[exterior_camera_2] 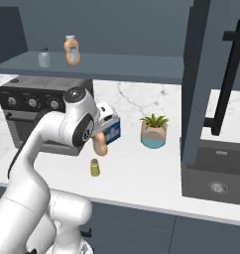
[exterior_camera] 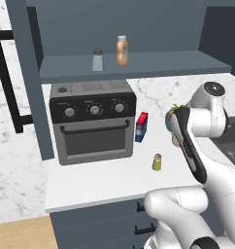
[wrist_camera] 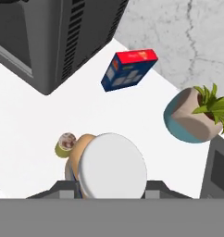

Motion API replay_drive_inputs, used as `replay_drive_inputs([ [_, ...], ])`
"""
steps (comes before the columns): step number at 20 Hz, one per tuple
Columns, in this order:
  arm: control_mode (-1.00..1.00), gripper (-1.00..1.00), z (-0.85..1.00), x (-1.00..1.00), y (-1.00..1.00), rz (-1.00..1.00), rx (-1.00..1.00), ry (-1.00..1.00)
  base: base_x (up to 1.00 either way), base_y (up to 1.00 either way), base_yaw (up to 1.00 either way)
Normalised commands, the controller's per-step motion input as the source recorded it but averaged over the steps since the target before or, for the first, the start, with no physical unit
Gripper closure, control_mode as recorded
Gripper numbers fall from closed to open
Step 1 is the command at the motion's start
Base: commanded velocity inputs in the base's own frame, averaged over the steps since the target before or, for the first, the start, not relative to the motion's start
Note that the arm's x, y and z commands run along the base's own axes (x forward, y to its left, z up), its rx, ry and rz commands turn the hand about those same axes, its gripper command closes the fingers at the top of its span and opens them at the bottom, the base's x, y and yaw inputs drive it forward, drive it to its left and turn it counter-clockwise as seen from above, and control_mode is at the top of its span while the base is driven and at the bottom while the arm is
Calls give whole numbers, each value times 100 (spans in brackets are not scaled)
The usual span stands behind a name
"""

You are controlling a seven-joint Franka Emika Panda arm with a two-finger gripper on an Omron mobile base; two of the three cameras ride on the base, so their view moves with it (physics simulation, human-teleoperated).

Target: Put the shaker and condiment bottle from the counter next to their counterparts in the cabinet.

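Note:
My gripper (wrist_camera: 112,185) is shut on the condiment bottle (wrist_camera: 113,167), whose pale cap faces the hand camera with the orange-tan body below it. In the right base view the bottle (exterior_camera_2: 99,144) hangs under the hand, lifted off the counter (exterior_camera_2: 142,183). The olive-yellow shaker (exterior_camera: 157,162) (exterior_camera_2: 94,167) (wrist_camera: 65,144) stands upright on the white worktop, just below and beside the held bottle. On the cabinet shelf (exterior_camera: 158,64) stand the pale grey-blue shaker (exterior_camera: 97,60) (exterior_camera_2: 44,57) and the slim orange bottle (exterior_camera: 122,50) (exterior_camera_2: 71,50), side by side.
A dark toaster oven (exterior_camera: 92,121) fills the counter's left under the shelf. A blue and red box (exterior_camera: 142,127) (wrist_camera: 129,69) stands beside it. A potted plant (exterior_camera_2: 153,131) (wrist_camera: 192,115) stands to the right, with a dark sink (exterior_camera_2: 216,173) beyond.

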Motion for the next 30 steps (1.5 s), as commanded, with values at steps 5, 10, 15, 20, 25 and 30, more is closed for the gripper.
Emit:
replay_drive_inputs([
  [5,-100,100,57,-18,5,0,0,-7,0,0,0],
  [10,-100,100,50,-32,4,0,0,-7,0,0,0],
  [15,-100,100,44,-35,6,0,0,-10,0,0,0],
  [20,-100,100,53,-23,15,0,0,-9,0,0,0],
  [25,-100,100,59,-11,20,0,0,-2,0,0,0],
  [30,-100,100,61,0,8,0,2,1,0,0,0],
])
